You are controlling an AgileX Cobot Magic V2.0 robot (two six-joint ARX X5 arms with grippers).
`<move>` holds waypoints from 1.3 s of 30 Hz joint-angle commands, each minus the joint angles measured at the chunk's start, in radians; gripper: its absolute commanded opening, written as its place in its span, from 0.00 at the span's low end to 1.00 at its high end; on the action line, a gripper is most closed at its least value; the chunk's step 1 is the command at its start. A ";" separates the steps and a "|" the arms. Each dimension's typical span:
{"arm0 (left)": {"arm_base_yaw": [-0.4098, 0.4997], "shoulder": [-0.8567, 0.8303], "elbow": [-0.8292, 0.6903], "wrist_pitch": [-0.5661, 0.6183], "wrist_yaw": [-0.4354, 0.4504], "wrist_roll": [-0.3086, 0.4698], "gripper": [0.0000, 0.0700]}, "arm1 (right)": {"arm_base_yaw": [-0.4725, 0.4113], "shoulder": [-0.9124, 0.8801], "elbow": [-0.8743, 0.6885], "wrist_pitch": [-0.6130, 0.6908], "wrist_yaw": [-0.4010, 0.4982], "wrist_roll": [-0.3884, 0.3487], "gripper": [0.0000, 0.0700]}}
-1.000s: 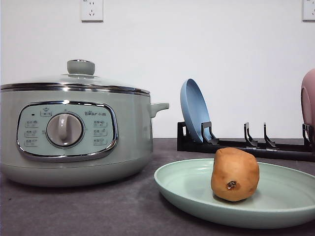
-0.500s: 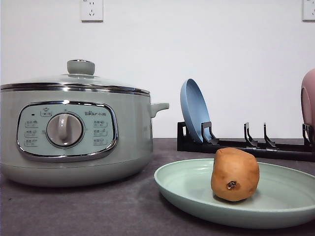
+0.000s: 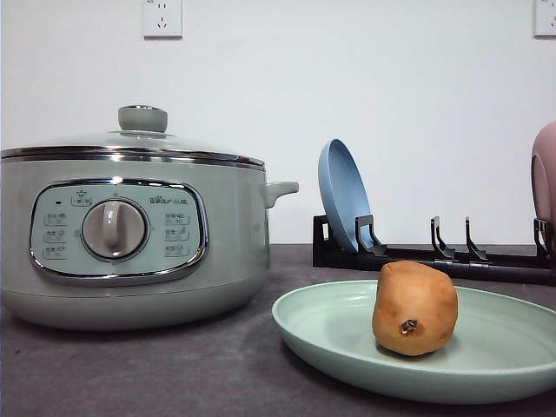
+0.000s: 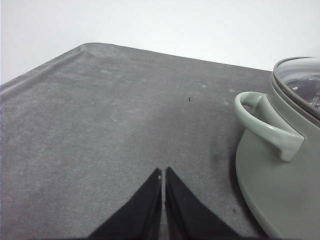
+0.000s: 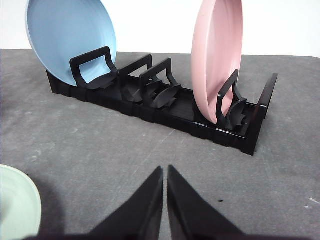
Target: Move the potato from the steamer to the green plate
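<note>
front: oval orange-brown potato (image 3: pixel 414 308) rests on pale mint-green round plate (image 3: pixel 347 347), right of lidded sage-green steamer (image 3: pixel 130 230), so transfer looks complete | left wrist: left hand (image 4: pixel 163 176) pressed together, empty, above grey worktop (image 4: pixel 110 125) beside steamer handle | right wrist: right hand (image 5: pixel 165 173) pressed together, empty, facing black dish rack (image 5: pixel 165 107)

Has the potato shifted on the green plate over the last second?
No. The potato sits at the same spot on the green plate, unchanged relative to the black dish rack behind it.
</note>
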 commanded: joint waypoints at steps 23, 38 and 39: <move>0.002 -0.002 -0.020 -0.007 -0.003 -0.006 0.00 | -0.002 -0.003 -0.005 -0.001 -0.003 -0.001 0.00; 0.002 -0.002 -0.020 -0.007 -0.003 -0.006 0.00 | -0.002 -0.003 -0.004 -0.001 -0.003 -0.001 0.00; 0.002 -0.002 -0.020 -0.007 -0.003 -0.006 0.00 | -0.002 -0.003 -0.004 -0.001 -0.003 -0.001 0.00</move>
